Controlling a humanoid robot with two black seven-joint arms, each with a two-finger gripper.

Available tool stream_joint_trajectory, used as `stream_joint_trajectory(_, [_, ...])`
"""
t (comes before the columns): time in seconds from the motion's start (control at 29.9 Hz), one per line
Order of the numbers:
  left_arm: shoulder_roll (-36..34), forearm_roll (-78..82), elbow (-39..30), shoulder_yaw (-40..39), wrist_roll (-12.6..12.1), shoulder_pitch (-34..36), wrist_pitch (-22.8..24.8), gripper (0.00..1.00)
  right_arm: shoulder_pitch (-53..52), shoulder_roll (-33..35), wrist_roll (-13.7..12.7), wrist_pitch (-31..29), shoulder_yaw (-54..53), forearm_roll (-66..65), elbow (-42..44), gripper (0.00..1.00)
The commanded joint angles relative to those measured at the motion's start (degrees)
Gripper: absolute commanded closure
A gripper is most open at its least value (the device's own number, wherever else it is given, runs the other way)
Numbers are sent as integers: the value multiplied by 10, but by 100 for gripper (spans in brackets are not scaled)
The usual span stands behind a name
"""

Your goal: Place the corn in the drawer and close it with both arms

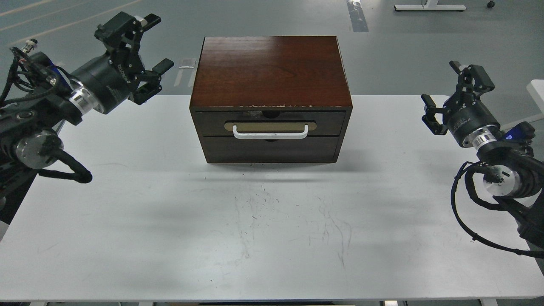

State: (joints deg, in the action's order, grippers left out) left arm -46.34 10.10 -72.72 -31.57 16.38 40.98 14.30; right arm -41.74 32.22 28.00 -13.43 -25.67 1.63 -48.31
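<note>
The dark wooden cabinet point(271, 68) stands at the back middle of the white table point(272, 238). Its upper drawer point(212, 123), with a tan plate and white bar handle point(270, 135), is shut flush with the front. The corn is out of view. My left gripper point(158, 41) is open and empty, raised to the left of the cabinet's top. My right gripper point(440, 85) is open and empty, raised over the table's right edge, well apart from the cabinet.
A plain dark panel point(272, 149) sits below the drawer. Faint scribble marks point(293, 221) cover the table's middle. Grey floor lies behind, with a white frame base point(429, 7) at the far right.
</note>
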Motion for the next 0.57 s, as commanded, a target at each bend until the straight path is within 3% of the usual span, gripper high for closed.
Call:
stream_joint_trajectory(0.0, [41, -2, 65, -104, -12, -83, 74, 1, 1, -8, 0, 0, -11, 0, -3, 0])
stream_joint_trajectory(0.17, [92, -2, 115, -191, -12, -147, 96, 1, 1, -33, 0, -2, -10, -2, -4, 0])
stream_joint_trajectory(0.53, [125, 8, 133, -197, -14, -175, 102, 1, 35, -45, 0, -3, -4, -2, -6, 0])
